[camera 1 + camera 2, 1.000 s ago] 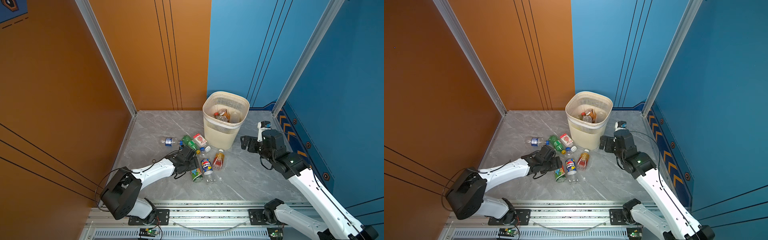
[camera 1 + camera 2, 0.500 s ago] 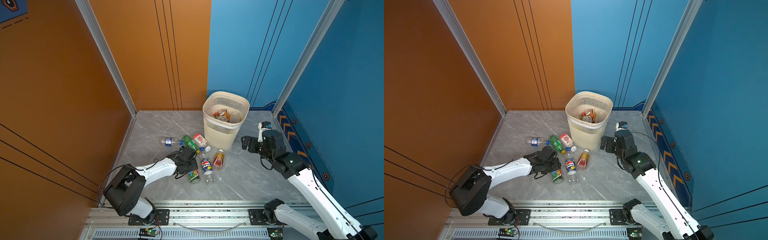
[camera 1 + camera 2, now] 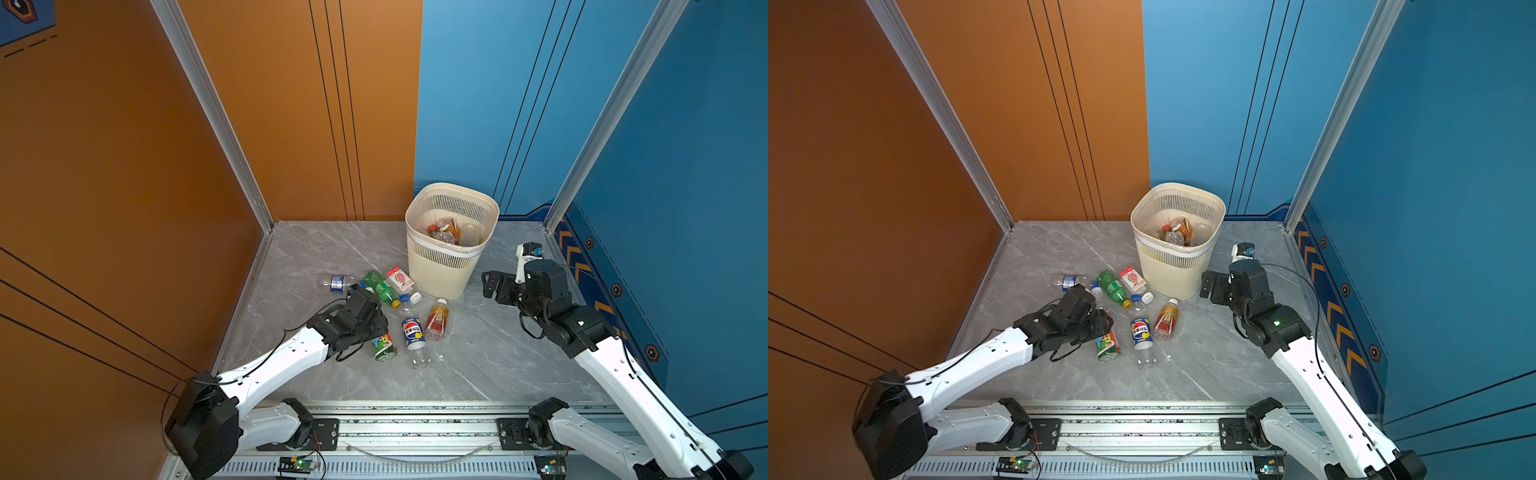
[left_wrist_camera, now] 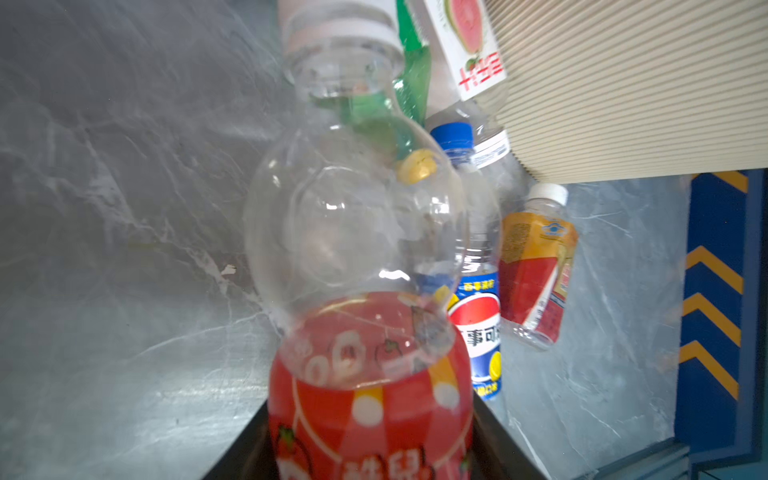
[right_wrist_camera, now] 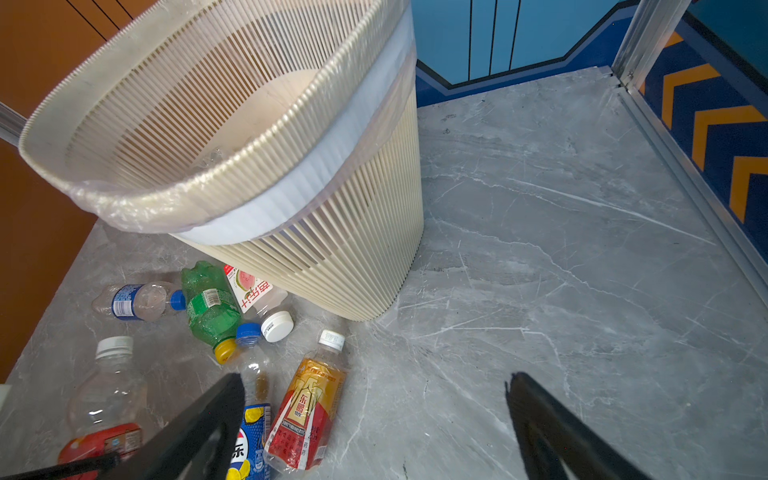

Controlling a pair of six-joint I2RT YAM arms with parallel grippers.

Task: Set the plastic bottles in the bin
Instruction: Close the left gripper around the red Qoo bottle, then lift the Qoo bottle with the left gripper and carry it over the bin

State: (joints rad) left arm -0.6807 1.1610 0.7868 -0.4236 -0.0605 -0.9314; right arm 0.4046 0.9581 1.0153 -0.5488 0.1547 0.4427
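My left fingers [image 4: 249, 453] pinch the red-labelled bottle [image 4: 370, 399] across its label where it lies on the worktop [image 3: 478, 353] near the bin [image 3: 440, 270], likely for a firm lift; my right fingers [image 5: 199, 428] hang wide and empty beside the bin.

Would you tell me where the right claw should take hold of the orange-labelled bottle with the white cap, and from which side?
Take the orange-labelled bottle around its upper body, coming down from above with the right claw across it. It lies flat, cap toward the bin. The gap to the blue-labelled bottle looks widest there, and nothing lies on its other side.
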